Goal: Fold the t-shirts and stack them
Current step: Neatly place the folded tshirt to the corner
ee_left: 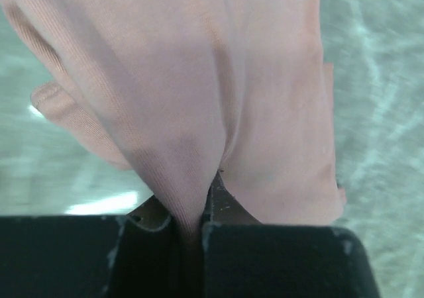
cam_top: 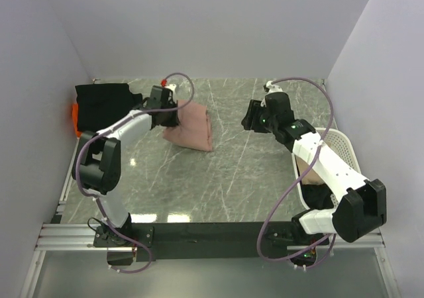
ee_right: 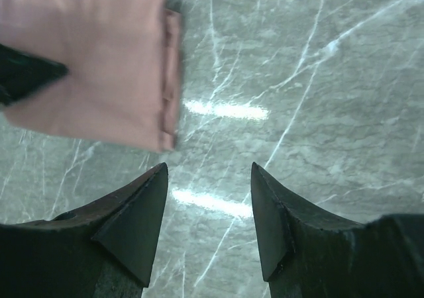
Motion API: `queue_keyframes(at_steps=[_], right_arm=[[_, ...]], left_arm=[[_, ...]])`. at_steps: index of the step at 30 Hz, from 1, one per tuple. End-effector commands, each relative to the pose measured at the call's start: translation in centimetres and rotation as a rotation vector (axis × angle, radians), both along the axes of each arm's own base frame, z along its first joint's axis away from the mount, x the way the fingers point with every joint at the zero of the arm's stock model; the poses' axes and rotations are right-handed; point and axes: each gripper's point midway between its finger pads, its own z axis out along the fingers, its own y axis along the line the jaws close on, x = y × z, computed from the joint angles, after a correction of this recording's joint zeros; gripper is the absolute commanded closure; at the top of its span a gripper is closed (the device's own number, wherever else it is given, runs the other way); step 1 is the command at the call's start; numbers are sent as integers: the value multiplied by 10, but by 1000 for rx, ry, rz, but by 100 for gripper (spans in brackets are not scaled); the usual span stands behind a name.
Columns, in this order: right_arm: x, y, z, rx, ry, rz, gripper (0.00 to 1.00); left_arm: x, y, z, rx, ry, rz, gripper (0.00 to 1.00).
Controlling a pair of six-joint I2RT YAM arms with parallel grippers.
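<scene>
The pink tee (cam_top: 192, 131) is seen folded into a compact rectangle on the marble table (cam_top: 232, 179). One edge is pinched btwn the fingers (ee_left: 278, 258) of the left gripper (cam_top: 169, 119). These are clenched on a bunched ridge of cloth, w/ the rest of the tee fanned out ahead of the tips. The bundle is partly resting on the table.

The black tee (cam_top: 106, 101) is laid flat behind the left fingers, wrist side, w/ an orange tee (cam_top: 75, 119) showing at its outer edge. This is prob. the stack.

The right gripper (ee_right: 209, 212) is spread wide and nothing is held. The pink tee lies ahead of its tips and off to their left, apart from them. A white basket (cam_top: 341, 139) is set beneath the right forearm, w/ some cloth seen inside.

Step judged: the fold of the pink tee is done and the transfer to the stack is in hand. For the next move, the bundle needs to be carried back toward the black tee w/o the fold being opened. A single edge pinch means the layers could slump, so a low carry is called for. Release should be made only once the bundle is squared over the black tee. The free edge could be steadied by the right fingers.
</scene>
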Motion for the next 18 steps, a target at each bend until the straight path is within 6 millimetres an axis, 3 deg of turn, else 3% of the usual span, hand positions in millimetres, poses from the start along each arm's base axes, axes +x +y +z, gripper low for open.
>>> queue_keyframes(at_steps=[1, 4, 5, 7, 8, 14, 18], right_arm=[[9, -1, 26, 42, -73, 44, 40], [13, -2, 27, 62, -77, 61, 40], [14, -2, 25, 65, -74, 70, 40], [16, -2, 23, 68, -70, 82, 39], [16, -2, 23, 70, -68, 86, 39], [22, -6, 14, 77, -53, 103, 39], [21, -6, 13, 94, -50, 119, 39]], left_arm=[[20, 45, 18, 144, -28, 4, 100], [40, 66, 30, 168, -56, 17, 100], [51, 69, 44, 168, -87, 18, 100], [59, 88, 45, 189, -66, 29, 100], [69, 93, 58, 189, -94, 35, 100], [95, 151, 93, 223, -156, 96, 100], [101, 183, 105, 204, -174, 151, 100]])
